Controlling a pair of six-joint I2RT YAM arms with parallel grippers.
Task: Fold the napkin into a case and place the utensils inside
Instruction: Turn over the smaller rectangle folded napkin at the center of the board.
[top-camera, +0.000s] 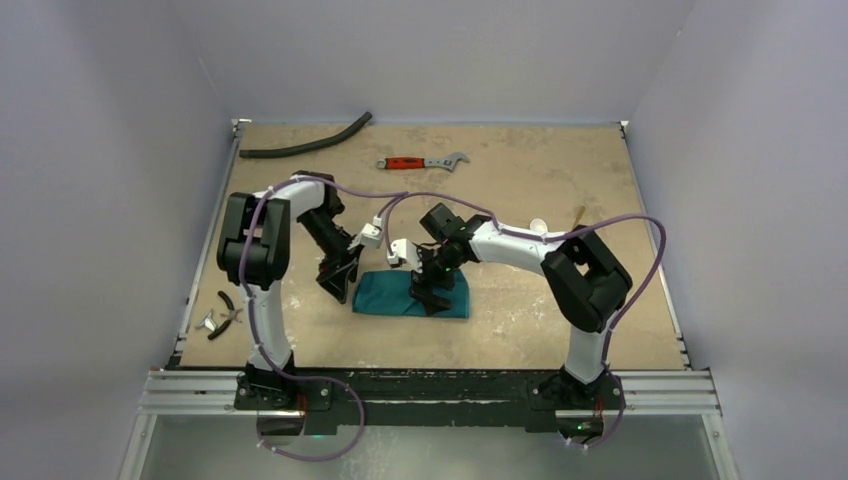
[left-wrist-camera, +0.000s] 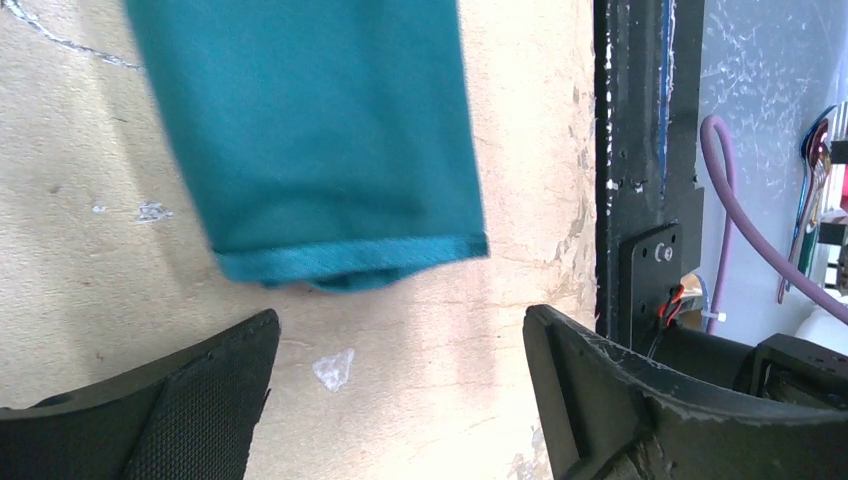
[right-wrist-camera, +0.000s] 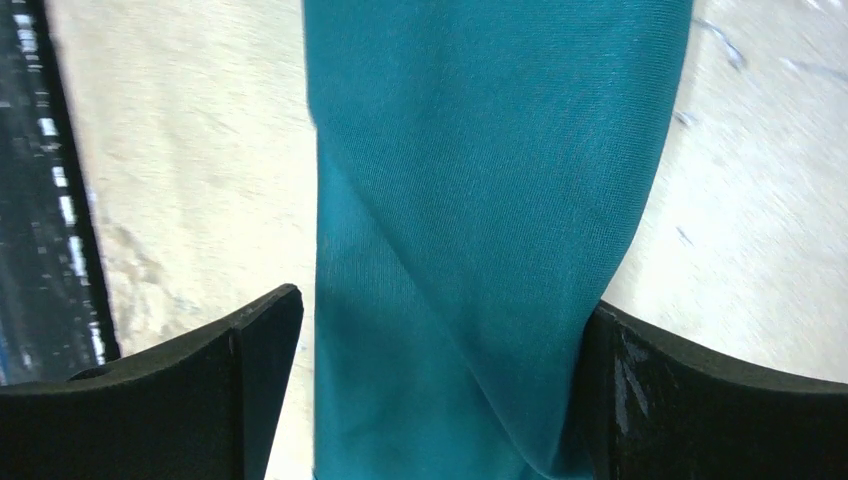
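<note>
From my station I count one teal-green cloth napkin (top-camera: 388, 293). The utensils come to two: one small white plastic spoon (top-camera: 540, 227) and one slim tan wooden utensil (top-camera: 577, 214). The hand tools also come to two: one red-handled metal wrench (top-camera: 420, 162) and one pair of small black-handled pliers (top-camera: 224, 312). There is one curved black hose (top-camera: 305, 140). I have two white-and-black robot arms, the left arm (top-camera: 262, 240) and the right arm (top-camera: 585, 272), on one tan tabletop (top-camera: 520, 330).

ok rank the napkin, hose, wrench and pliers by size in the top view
1. napkin, largest in area
2. hose, about as long as the napkin or longer, but thin
3. wrench
4. pliers, smallest
</note>
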